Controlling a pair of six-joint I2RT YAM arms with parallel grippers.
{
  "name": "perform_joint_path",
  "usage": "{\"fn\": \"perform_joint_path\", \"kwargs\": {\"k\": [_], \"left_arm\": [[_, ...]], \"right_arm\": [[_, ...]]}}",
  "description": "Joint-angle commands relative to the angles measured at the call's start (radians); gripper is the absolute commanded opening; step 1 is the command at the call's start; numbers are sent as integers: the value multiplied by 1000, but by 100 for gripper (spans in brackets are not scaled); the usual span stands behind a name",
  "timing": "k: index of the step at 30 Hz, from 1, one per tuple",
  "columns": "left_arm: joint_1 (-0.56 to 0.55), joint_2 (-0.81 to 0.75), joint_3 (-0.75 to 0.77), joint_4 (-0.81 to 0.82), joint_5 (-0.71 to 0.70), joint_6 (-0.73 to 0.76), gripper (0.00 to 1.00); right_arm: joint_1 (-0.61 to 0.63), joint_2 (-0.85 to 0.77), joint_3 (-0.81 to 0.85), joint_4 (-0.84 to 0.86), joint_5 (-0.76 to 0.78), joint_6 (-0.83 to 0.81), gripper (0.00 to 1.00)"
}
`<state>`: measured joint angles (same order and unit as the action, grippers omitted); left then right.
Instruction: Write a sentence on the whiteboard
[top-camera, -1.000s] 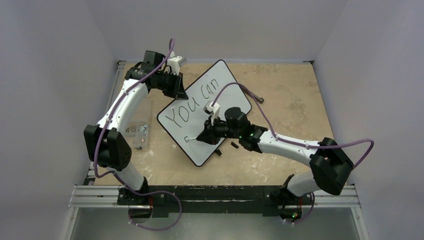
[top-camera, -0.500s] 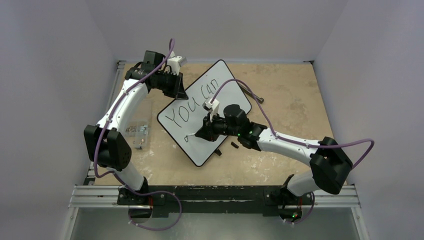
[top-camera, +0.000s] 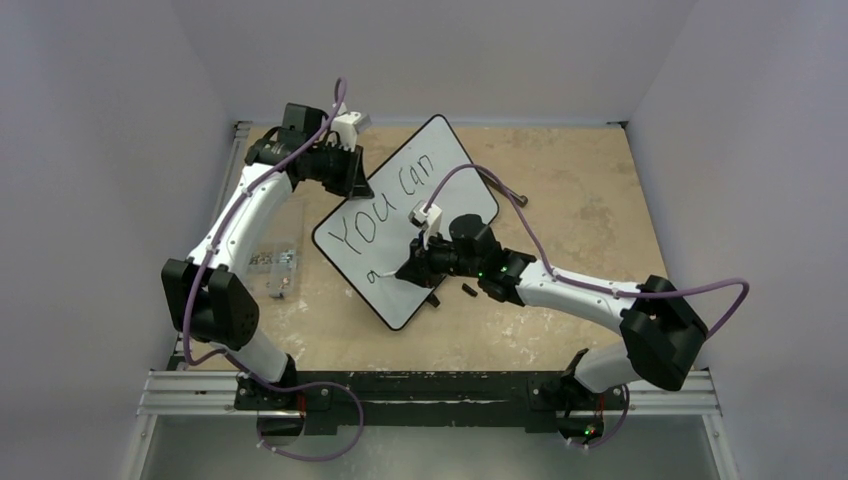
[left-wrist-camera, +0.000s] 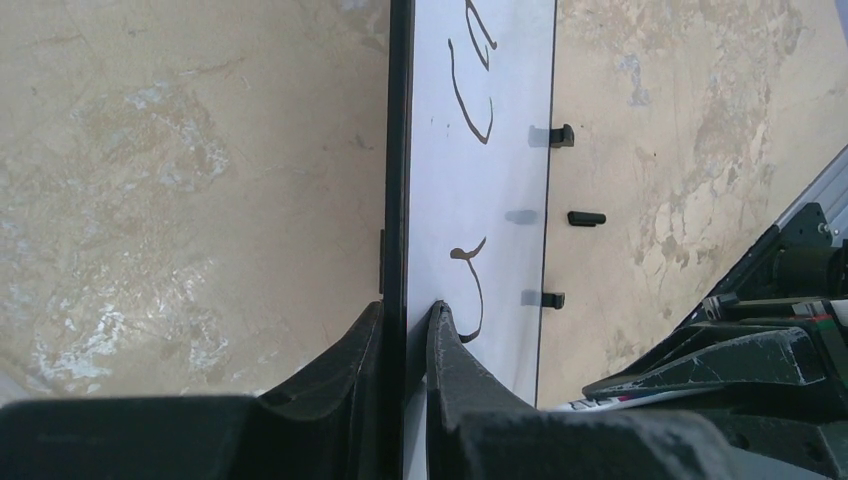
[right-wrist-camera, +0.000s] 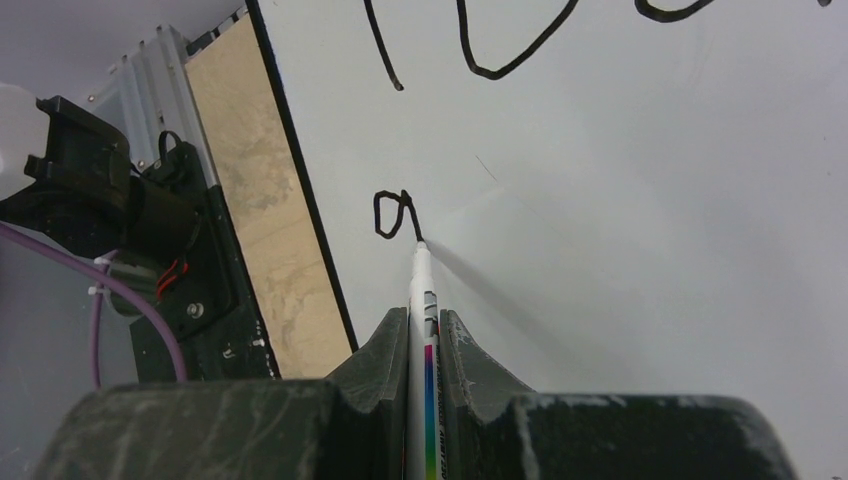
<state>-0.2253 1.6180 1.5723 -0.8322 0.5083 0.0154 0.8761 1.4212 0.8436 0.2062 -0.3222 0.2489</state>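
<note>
The whiteboard lies askew mid-desk, its far-left edge pinched in the left gripper jaws. The right gripper jaws clamp the marker, tip at an "a" below the sentence. I'd want light, even pressure and letters running level rightward.

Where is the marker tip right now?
In the right wrist view, the marker, clamped in the right gripper, touches the whiteboard just right of the small "a", close to the board's left-hand frame.
</note>
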Motion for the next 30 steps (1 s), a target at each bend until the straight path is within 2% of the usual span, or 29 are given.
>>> {"fn": "perform_joint_path", "kwargs": {"k": [1,13,30], "left_arm": [[17,-37,-17,70,-251,90,0],[3,-45,-31,79,-260,106,0],[-5,-50,-34,83,-274,114,0]], "right_arm": [[-3,-33,-15,-15,59,-19,0],[-5,-120,19,-16,41,10,0],[-42,-35,80,-5,63,7,0]]}}
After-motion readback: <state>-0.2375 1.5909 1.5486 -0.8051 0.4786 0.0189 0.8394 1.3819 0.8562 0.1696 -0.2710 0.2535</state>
